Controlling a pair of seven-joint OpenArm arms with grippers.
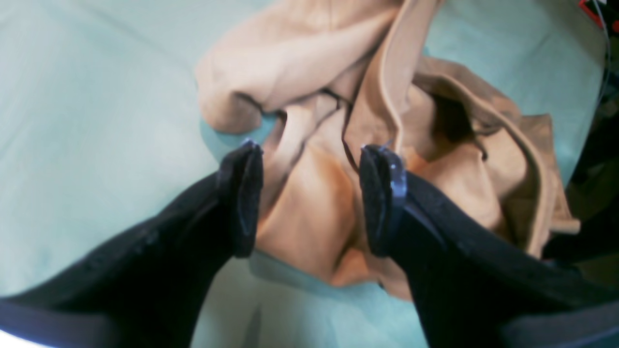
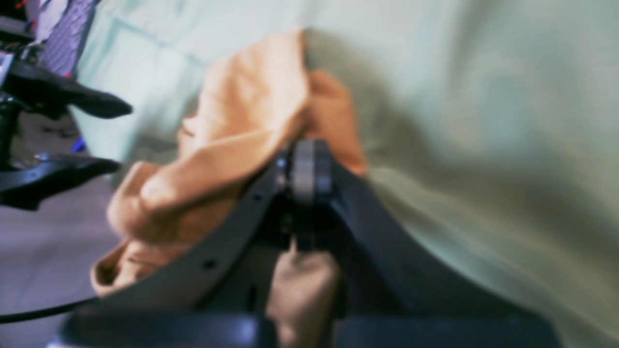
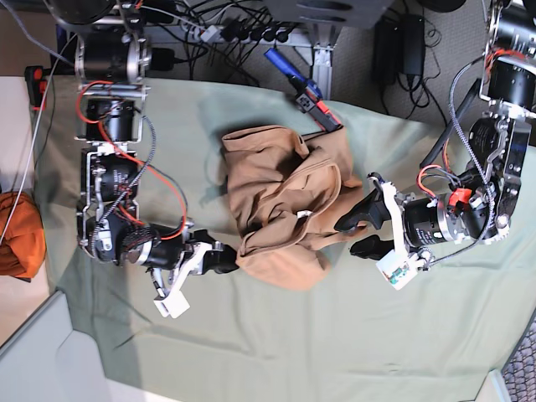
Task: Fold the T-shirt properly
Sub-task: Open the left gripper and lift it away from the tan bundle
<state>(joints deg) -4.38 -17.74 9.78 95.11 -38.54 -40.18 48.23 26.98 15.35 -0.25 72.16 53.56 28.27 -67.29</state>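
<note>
**T-shirt bunched mid-table, one arm gripping**

The T-shirt [image 3: 280, 205] lies crumpled in the middle of the green table cloth [image 3: 352, 335]. Right gripper [image 2: 309, 164] is clamped on a fold at the heap's left edge. Left gripper [image 1: 309, 193] stands half open over the right edge, holding nothing. Risk: a pull from one side alone would likely drag the whole heap or ruck the cloth beneath. Open room lies near; cables [image 3: 243, 33] crowd the far edge
</note>
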